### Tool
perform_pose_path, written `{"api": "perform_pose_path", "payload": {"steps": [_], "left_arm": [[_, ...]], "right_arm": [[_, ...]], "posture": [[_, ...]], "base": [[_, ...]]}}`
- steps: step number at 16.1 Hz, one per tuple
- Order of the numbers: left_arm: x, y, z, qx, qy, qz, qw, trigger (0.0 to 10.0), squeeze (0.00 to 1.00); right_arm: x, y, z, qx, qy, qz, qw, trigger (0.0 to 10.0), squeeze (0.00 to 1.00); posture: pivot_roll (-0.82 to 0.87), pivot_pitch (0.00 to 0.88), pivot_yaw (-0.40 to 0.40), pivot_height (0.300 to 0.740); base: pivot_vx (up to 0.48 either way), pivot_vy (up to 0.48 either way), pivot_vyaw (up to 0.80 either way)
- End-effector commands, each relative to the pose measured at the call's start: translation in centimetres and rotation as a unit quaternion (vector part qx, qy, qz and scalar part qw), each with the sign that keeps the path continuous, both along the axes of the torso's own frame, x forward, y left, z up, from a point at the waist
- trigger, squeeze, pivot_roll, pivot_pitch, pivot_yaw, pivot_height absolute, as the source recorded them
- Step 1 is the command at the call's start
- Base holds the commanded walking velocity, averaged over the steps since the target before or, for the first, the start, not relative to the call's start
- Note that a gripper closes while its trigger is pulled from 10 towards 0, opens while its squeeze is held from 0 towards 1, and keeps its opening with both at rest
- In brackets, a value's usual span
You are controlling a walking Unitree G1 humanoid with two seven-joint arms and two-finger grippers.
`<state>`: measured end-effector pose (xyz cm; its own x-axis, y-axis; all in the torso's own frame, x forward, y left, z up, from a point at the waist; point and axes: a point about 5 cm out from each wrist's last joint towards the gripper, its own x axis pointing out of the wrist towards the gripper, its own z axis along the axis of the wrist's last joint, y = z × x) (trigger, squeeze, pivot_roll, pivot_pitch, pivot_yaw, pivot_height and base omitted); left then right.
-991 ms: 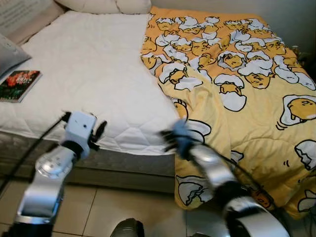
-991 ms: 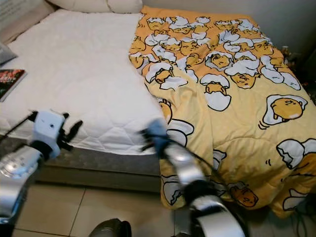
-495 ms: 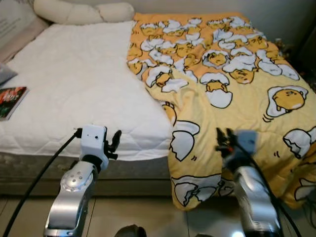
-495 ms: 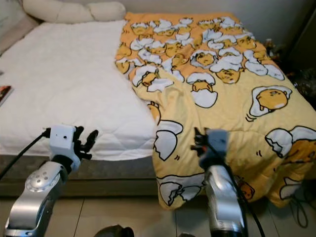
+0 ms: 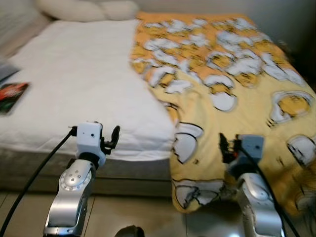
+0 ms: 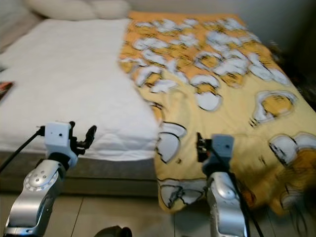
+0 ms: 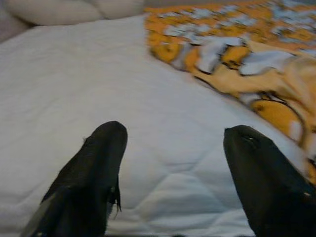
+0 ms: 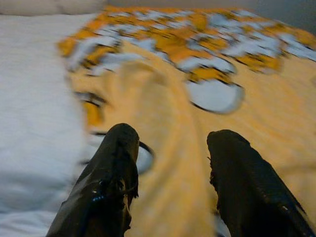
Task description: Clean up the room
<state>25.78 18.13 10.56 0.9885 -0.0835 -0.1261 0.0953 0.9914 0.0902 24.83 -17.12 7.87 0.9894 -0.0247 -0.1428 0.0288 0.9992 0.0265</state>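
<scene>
Camera shifted; book [image 5: 12, 97] beside mattress edge.

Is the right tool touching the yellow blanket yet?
Cannot tell. In the right wrist view the right tool is open with the yellow blanket between and beyond its fingers, but blur hides any contact or gap. The eye views are blurred too.

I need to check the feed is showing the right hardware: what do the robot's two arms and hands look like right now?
Both arms are rounded silver metal segments. The left arm's hand has a boxy white wrist block, two long black fingers with rounded tips, and a black cable trailing from the wrist. The right arm's hand has a blurred pale grey-blue wrist block, black fingers, and a black cable running along the forearm.
</scene>
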Motion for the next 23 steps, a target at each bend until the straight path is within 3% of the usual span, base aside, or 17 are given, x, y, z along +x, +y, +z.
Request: {"api": "perform_pose_path", "payload": {"steps": [1,9,17,18,20,21,23], "left_arm": [[-0.1,0.5,0.2,0.004,-0.005,0.009,1.0,10.0,1.0],[0.2,0.4,0.0,0.01,-0.002,0.004,1.0,10.0,1.0],[0.4,0.1,-0.3,0.008,0.0,0.008,1.0,10.0,0.99],[0.4,0.0,-0.4,0.005,0.002,0.005,1.0,10.0,0.96],[0.4,-0.4,-0.8,0.028,0.015,-0.036,0.999,10.0,0.71],[0.4,-0.4,-0.8,0.028,0.015,-0.036,0.999,10.0,0.71],[0.6,-0.7,-0.8,0.051,0.026,-0.102,0.993,10.0,0.6]], "right_arm": [[0.5,0.6,0.5,-0.003,-0.005,0.01,1.0,10.0,1.0],[0.8,0.2,0.4,-0.008,0.012,-0.016,1.0,10.0,1.0],[1.3,0.1,0.5,-0.031,0.019,-0.006,0.999,10.0,1.0],[1.4,-0.1,0.3,-0.039,0.028,-0.008,0.999,10.0,1.0],[1.8,-1.1,-0.5,-0.059,0.061,-0.036,0.996,10.0,1.0],[1.8,-1.1,-0.5,-0.059,0.061,-0.036,0.996,10.0,1.0],[2.9,-2.3,-2.0,-0.052,0.102,-0.05,0.992,10.0,1.0]], "posture": [[-0.02,0.0,0.029,0.74],[-0.03,0.0,0.033,0.74],[-0.03,0.0,0.01,0.74],[-0.03,0.0,0.006,0.74],[-0.03,0.0,-0.001,0.74],[-0.03,0.0,-0.001,0.74],[-0.02,0.0,0.0,0.74]], "base": [[0.3,0.0,0.8],[0.298,0.0,0.0],[0.277,0.0,0.1],[0.0,0.0,0.0],[0.0,0.0,0.0],[0.0,0.0,0.0],[0.0,0.0,0.0]]}}
